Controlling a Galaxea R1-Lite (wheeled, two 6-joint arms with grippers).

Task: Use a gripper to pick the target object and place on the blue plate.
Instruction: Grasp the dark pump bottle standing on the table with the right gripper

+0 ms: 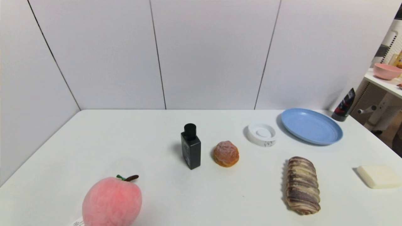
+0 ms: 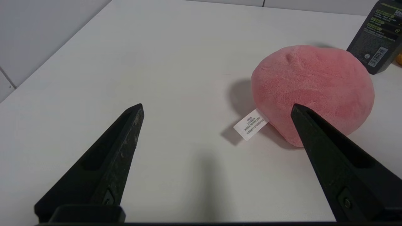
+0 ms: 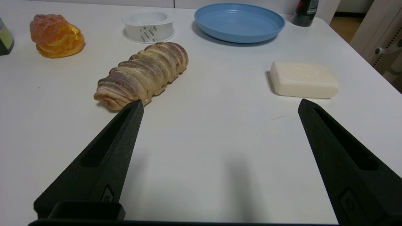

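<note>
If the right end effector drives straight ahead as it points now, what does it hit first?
Probably nothing near: the open right end effector aims at bare table between the twisted bread loaf and the soap bar. Farther on lies the blue plate, though depth is uncertain.

- Small black rectangular bottle point(image 1: 191, 150) with round black cap: upright near the middle of the table, just beside a bun, untouched.
- Round, shallow, light-blue plate point(image 1: 311, 126): flat on the table's far right, well apart from the bottle, nothing on it.
</note>
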